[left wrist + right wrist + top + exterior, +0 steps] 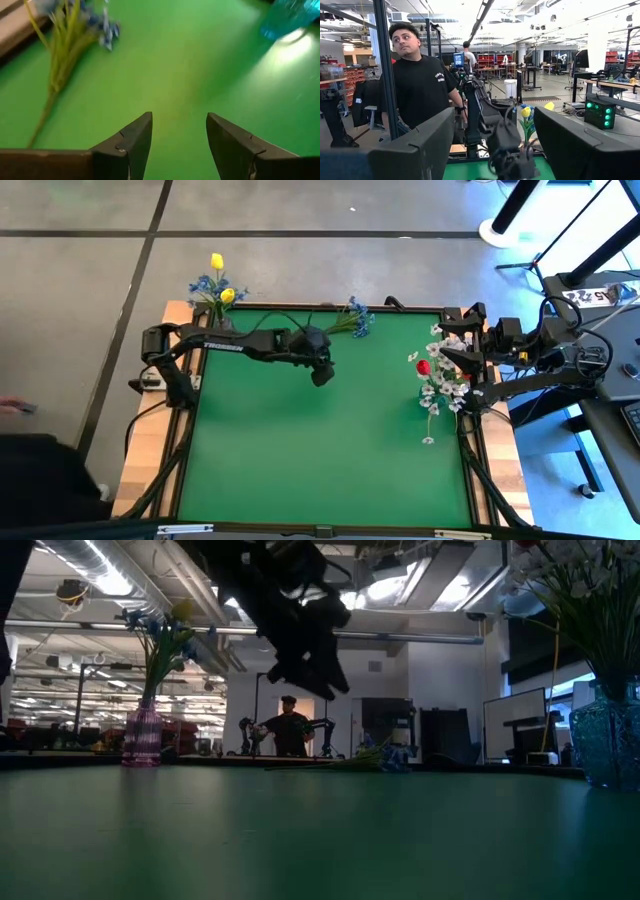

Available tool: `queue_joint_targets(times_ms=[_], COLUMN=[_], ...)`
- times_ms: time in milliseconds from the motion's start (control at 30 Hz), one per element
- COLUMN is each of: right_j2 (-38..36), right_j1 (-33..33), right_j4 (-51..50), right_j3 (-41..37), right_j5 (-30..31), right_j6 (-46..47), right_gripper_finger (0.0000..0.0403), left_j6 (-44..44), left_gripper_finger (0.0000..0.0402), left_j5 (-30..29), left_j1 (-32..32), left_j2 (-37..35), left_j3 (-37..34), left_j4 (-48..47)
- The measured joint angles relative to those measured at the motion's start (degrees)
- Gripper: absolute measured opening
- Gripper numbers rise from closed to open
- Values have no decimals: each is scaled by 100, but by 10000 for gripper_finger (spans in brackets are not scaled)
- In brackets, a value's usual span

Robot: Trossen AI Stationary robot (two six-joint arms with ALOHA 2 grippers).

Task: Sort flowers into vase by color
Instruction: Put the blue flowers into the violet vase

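Fingers (177, 145) of left arm spread, empty | blue bunch (352, 320) near | drop onto stems, pinch low.

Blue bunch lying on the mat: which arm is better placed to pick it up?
Left. The left gripper hovers open close to the blue bunch, which shows in its wrist view. The right gripper waits open at the far side, behind the white-and-red vase.

You have two vases (222, 320) (447, 395), two yellow tulips (217, 261) (228, 296), two red tulips (423, 367), and one loose blue bunch (355, 320) at twelve o'clock.
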Motion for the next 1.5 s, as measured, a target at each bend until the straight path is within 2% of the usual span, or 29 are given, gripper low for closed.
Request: queue_joint_targets(times_ms=[200,367,433,767,867,1033,1233,1367,1500], right_j2=[0,1,0,2,1,2,1,1,0], right_j1=[0,0,0,2,1,0,2,0,2], right_j4=[0,0,0,0,0,-2,0,-1,0], right_j3=[0,0,0,0,1,0,0,0,0], right_j5=[4,7,9,31,32,28,28,26,26], right_j6=[-2,-1,0,-2,-2,-2,-1,-2,-1], right_gripper_finger=[273,273,273,273,273,273,273,273,273], left_j6=[-620,-439,-409,-331,-299,-283,-140,-205,-211], left_gripper_finger=[181,181,181,181,181,181,174,145,93], left_j5=[87,-1114,-1358,-1355,-1286,-523,-44,187,142], left_j1=[-19,155,294,1158,1355,1702,1741,1675,1546], left_j2=[444,721,786,1518,1520,1598,1587,1587,1580], left_j3=[0,1,11,-2,2,3,4,4,7], left_j4=[75,442,495,858,1007,912,904,682,510])
